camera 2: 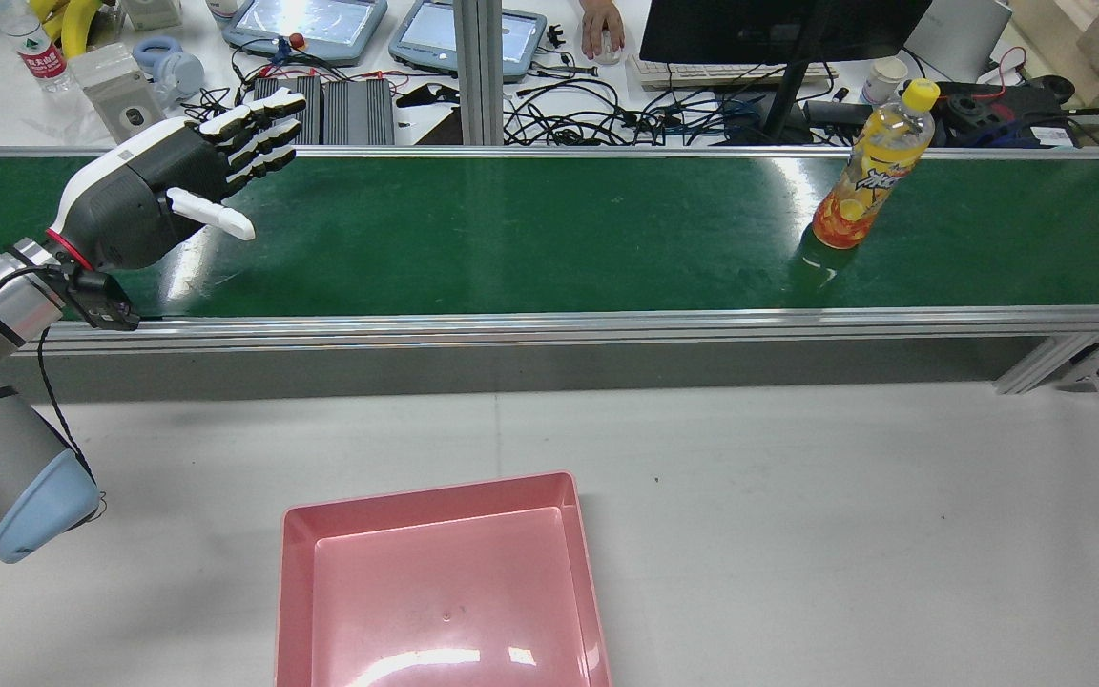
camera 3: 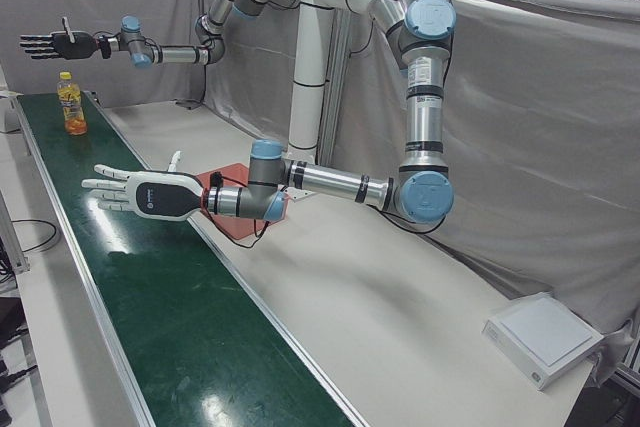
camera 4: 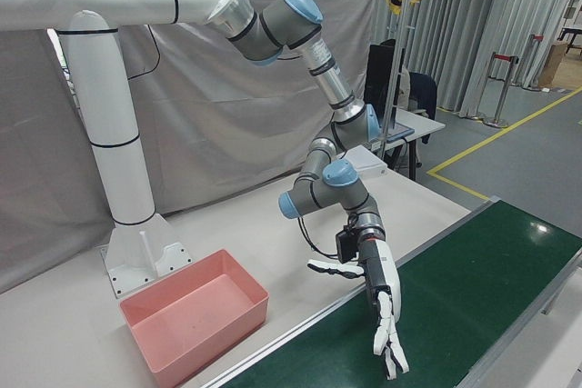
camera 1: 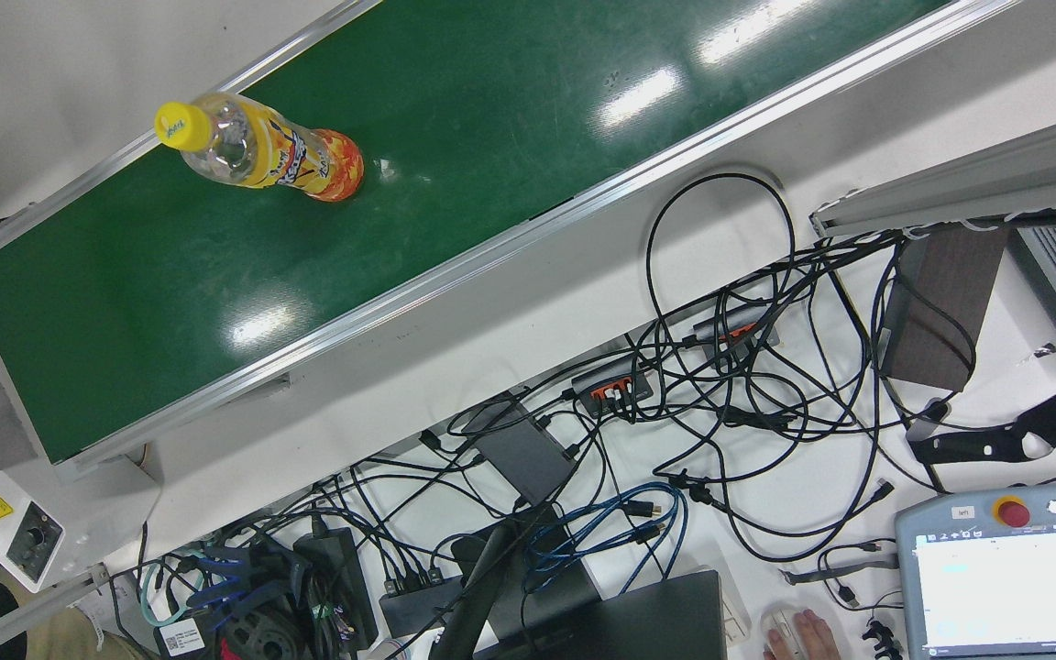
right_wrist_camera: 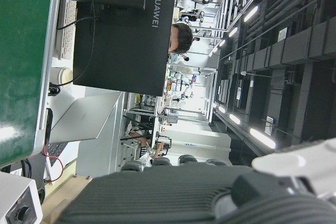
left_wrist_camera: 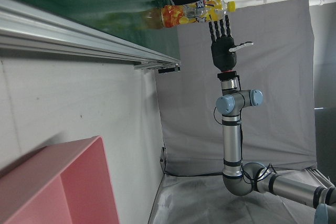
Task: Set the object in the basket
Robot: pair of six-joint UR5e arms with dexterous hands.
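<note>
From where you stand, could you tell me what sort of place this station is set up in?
Probably a robotics lab or test cell rather than a working factory. A green conveyor belt carries one lone drink bottle, grey curtains enclose the arms, and an operators' desk behind the belt holds tangled cables and a teach pendant.

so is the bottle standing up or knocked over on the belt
Upright: the bottle stands on its base on the green belt, yellow cap on top, untouched.

walls: grey curtains (camera 3: 520, 147) hang behind the station
table: white top (camera 2: 798, 515), green belt (camera 2: 530, 229) along its far side
desk: tangled black cables (camera 1: 720, 403), monitor (camera 2: 778, 29), keyboard
floor: grey, yellow line (camera 4: 491, 143)
light: ceiling strips (right_wrist_camera: 262, 137), glare on belt
</note>
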